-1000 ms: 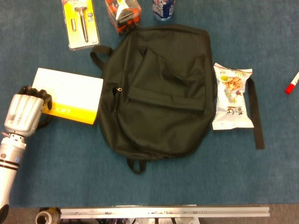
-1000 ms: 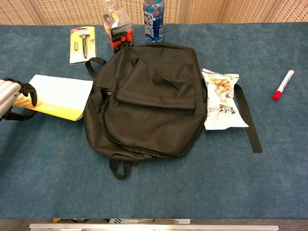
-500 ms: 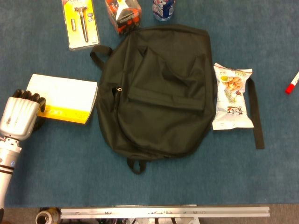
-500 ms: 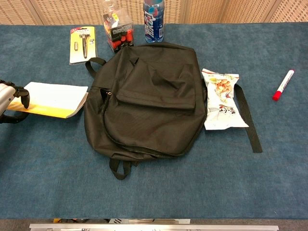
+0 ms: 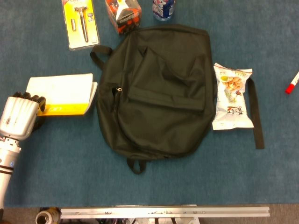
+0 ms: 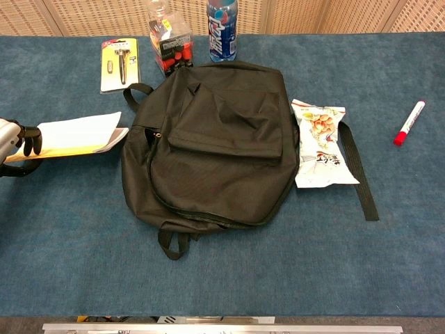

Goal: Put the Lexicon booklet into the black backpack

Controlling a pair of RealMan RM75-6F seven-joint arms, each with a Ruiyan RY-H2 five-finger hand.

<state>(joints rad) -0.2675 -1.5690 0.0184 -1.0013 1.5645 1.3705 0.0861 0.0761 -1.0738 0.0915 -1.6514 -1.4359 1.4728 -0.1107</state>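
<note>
The left robot hand (image 5: 21, 115) at the table's left edge grips the Lexicon booklet (image 5: 60, 94) by its near corner, just beside the unzipped black backpack (image 5: 159, 91) at mid-table, with bare blue table (image 5: 187, 182) along the front edge.

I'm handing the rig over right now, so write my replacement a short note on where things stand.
Left robot hand: grips the near left edge of the Lexicon booklet, which is tilted up off the table just left of the backpack.
Right robot hand: not in either view.
Black backpack: flat on the table; the zipper is undone.
Done: booklet grasped and partly raised.
Left: hold the backpack open, probably with the right robot hand, then slide the booklet inside.
</note>
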